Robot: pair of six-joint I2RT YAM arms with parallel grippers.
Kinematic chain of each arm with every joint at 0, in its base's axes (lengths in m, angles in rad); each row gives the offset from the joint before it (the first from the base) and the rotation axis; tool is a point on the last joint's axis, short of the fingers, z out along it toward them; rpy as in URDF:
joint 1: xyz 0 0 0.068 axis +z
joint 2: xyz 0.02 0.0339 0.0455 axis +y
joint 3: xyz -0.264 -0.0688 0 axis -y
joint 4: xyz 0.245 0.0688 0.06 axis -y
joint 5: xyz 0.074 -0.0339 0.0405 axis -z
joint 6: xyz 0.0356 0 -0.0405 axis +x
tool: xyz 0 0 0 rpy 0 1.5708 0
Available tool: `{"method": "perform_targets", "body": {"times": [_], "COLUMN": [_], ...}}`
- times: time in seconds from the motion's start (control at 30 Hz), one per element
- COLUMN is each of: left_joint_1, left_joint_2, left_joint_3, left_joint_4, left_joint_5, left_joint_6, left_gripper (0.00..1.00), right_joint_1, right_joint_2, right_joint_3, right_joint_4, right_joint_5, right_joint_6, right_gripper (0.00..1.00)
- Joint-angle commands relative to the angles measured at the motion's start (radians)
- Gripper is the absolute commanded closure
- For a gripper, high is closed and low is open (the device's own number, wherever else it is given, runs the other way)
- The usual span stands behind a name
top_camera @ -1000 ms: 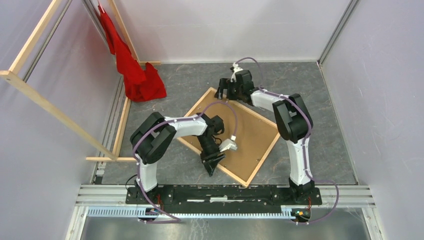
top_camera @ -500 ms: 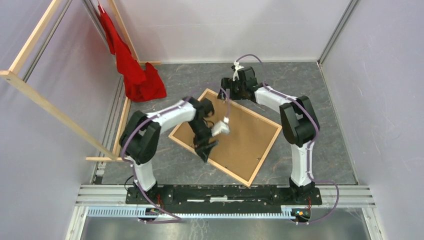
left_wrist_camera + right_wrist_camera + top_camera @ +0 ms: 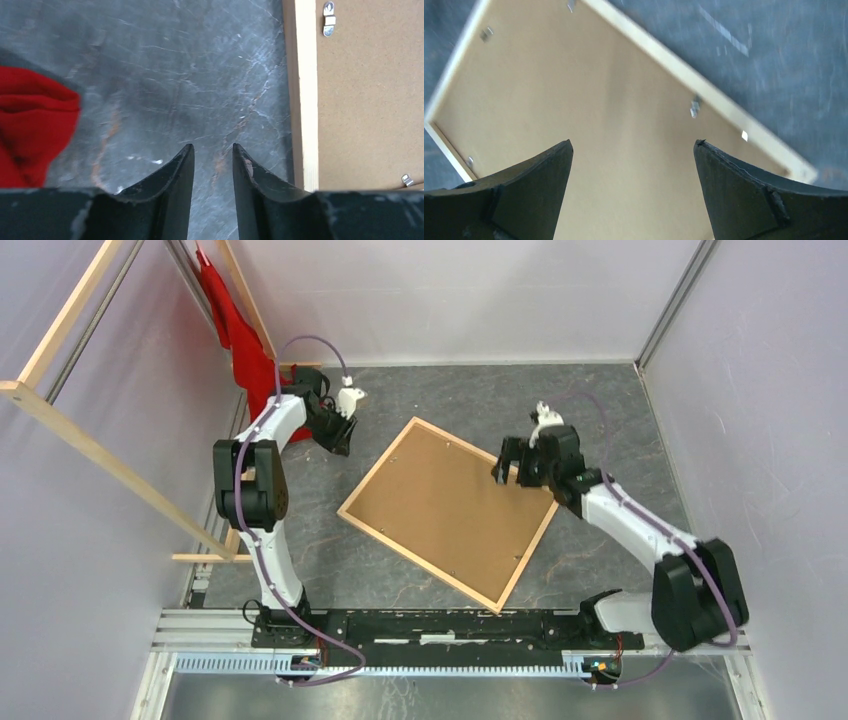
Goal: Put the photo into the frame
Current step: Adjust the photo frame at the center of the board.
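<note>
Two arms stood spread well apart over the dark marbled table (image 3: 620, 420). Between them the frame (image 3: 415, 560) lay flat, turned cornerwise to the table's edges. Its light-wood rim ran around a brown hardboard backing panel (image 3: 450, 510) that faced up. Small metal clips (image 3: 328, 20) sat at the inner edge of the rim, over the panel's border. The photo was not to be seen in any view.

The left gripper (image 3: 212, 146) hung over bare table at the far left, near the frame's left rim and not touching it. Its fingers stood only a narrow gap apart, with nothing between them but the grey surface. A crumpled red cloth (image 3: 255, 370) lay close on its other side, reaching up into the corner behind the arm.

The right gripper (image 3: 633, 142) hovered above the right-hand part of the frame, close to the far right rim. Its fingers were spread wide and empty, and the backing panel showed between them. The fingertips did not touch the panel.

Long wooden rails (image 3: 100, 455) leaned at the left side of the enclosure, well apart from the frame.
</note>
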Motion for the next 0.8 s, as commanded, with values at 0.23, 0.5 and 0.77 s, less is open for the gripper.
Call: {"method": "perform_targets", "body": {"times": [0.23,0.5,0.77], "left_joint_1": [-0.036,-0.112,-0.208], "left_joint_2": [0.007,-0.110,-0.196], "left_joint_3": [-0.195,-0.405,-0.524], "left_joint_4": [0.085,0.087,0.061], "left_joint_5": [0.077,0.115,0.160], "left_joint_6": [-0.035,0.021,0.037], "left_gripper": [0.63,0.63,0.62], "right_joint_1": [-0.068,-0.105,-0.163], "right_joint_2": [-0.435,-0.433,-0.259], "right_joint_3": [-0.362,-0.437,-0.311], "right_joint_4": [-0.170,-0.110,-0.045], "right_joint_5": [0.005,-0.030,-0.011], "right_joint_6": [0.073,0.079,0.011], "right_gripper": [0.02,0.02,0.02]}}
